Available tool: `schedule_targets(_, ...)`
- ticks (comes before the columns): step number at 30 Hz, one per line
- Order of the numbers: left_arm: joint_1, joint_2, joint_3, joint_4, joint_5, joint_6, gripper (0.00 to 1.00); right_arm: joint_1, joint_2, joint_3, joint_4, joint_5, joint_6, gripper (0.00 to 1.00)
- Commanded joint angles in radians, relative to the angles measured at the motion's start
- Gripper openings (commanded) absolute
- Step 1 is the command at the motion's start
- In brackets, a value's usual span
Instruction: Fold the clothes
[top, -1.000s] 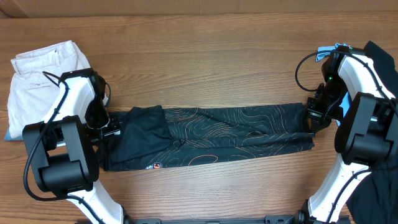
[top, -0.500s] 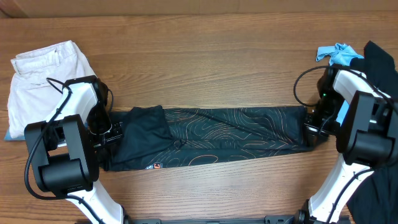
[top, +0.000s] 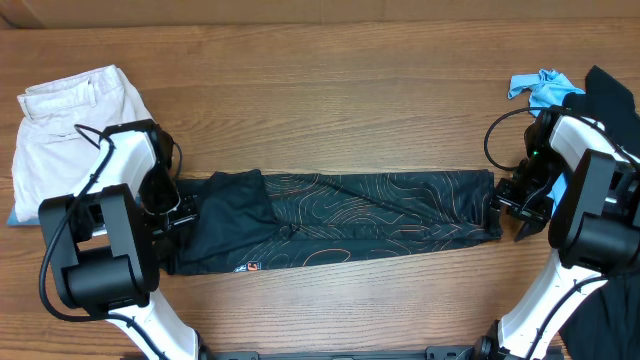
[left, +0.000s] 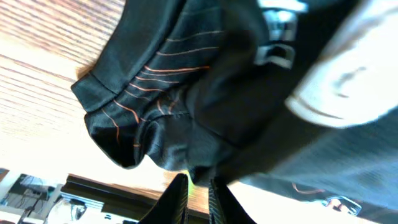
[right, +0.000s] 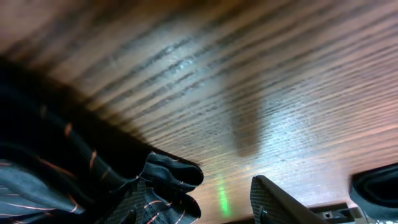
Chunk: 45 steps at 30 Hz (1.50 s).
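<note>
Our right claw (right: 199, 205) stands open at the jersey's (top: 370, 215) right end, the corner against one finger. Our left claw (left: 198, 196) has its jaws nearly together at the bunched left end; we cannot tell whether it grips. Both arms bend low over the counter (top: 330, 120). The jersey lies in a long band running left to right, and the small logo (top: 247, 267) on its near edge is unreadable.

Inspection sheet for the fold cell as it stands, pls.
Surface: wooden table, no damage seen.
Job's things: black jersey folded into a long band, lying flat between the arms.
Clutter: white cloth far left; light blue cloth and black garment far right.
Grippers: left gripper at the jersey's end, grip unclear; right gripper open.
Cables: left cable loop, right cable loop, both off the jersey.
Surroundings: nothing seen.
</note>
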Motion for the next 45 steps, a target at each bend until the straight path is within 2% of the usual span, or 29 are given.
schedule_targets(1,0.004,-0.029,0.097,-0.018,0.068,0.065,0.15,-0.009,-0.016,0.006,0.04,-0.015,0.013,0.58)
schedule_targets(5,-0.006,-0.039,0.202,-0.04,0.087,0.068,0.18,-0.035,-0.026,0.037,0.038,-0.015,0.018,0.58)
schedule_targets(8,-0.042,-0.043,0.268,-0.022,0.186,0.087,0.27,-0.046,-0.051,0.052,0.036,-0.012,0.032,0.58)
schedule_targets(11,-0.117,-0.043,0.284,0.075,0.324,0.113,0.4,-0.046,-0.079,0.053,0.047,-0.012,0.032,0.58)
schedule_targets(13,-0.164,-0.041,0.283,0.113,0.329,0.101,0.5,-0.046,-0.081,0.053,0.053,-0.013,0.035,0.58)
schedule_targets(17,-0.262,-0.041,0.278,0.151,0.303,0.022,0.48,-0.046,-0.081,0.053,0.05,-0.013,0.043,0.58)
schedule_targets(19,-0.309,-0.038,0.275,0.151,0.224,-0.08,0.48,-0.046,-0.081,0.053,0.049,-0.016,0.043,0.58)
schedule_targets(23,-0.362,-0.027,0.257,0.161,0.189,-0.186,0.49,-0.046,-0.081,0.053,0.044,-0.016,0.043,0.58)
schedule_targets(25,-0.379,-0.018,0.237,0.171,0.174,-0.249,0.47,-0.046,-0.081,0.053,0.042,-0.016,0.043,0.58)
schedule_targets(27,-0.385,0.002,0.226,0.171,0.159,-0.294,0.4,-0.046,-0.081,0.053,0.039,-0.016,0.043,0.58)
schedule_targets(33,-0.394,0.098,0.225,0.173,0.183,-0.307,0.49,-0.046,-0.081,0.053,0.037,-0.016,0.043,0.58)
schedule_targets(39,-0.394,0.107,0.225,0.178,0.198,-0.303,0.67,-0.046,-0.081,0.053,0.032,-0.017,0.043,0.58)
schedule_targets(42,-0.396,0.111,0.225,0.177,0.215,-0.303,0.69,-0.046,-0.081,0.053,0.031,-0.017,0.043,0.58)
schedule_targets(45,-0.402,0.132,0.225,0.177,0.235,-0.303,0.65,-0.046,-0.081,0.053,0.025,-0.016,0.042,0.58)
